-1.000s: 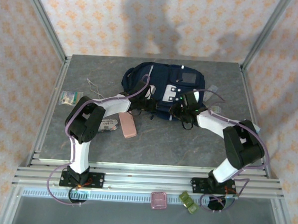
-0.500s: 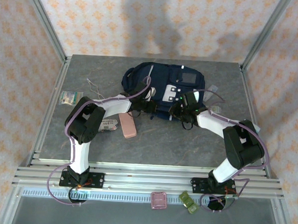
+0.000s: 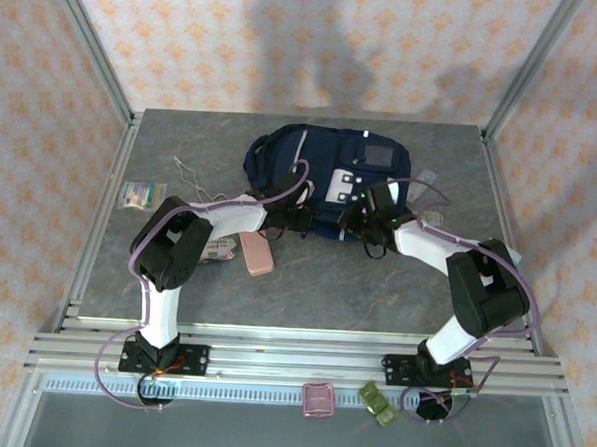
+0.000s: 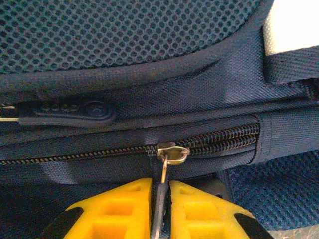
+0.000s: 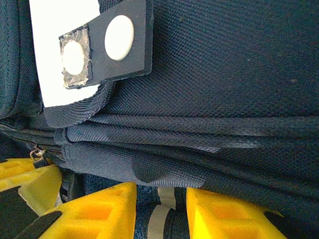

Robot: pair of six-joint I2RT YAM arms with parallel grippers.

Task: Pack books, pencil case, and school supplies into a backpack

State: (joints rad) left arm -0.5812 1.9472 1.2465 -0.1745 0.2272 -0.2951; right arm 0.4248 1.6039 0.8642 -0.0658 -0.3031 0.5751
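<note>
The top view looks down from the near edge over the whole worktop [image 3: 375, 288]. Both wrist views sit close against the backpack [image 3: 282, 158], mid-frame from above; the left one faces its zip pull [image 4: 172, 152].

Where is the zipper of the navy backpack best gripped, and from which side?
Grip the thin metal zipper pull, not the small slider. It sticks straight out from the zipper of the navy blue fabric backpack, so probably best to come along it from that near edge and pinch its two flat faces.
</note>
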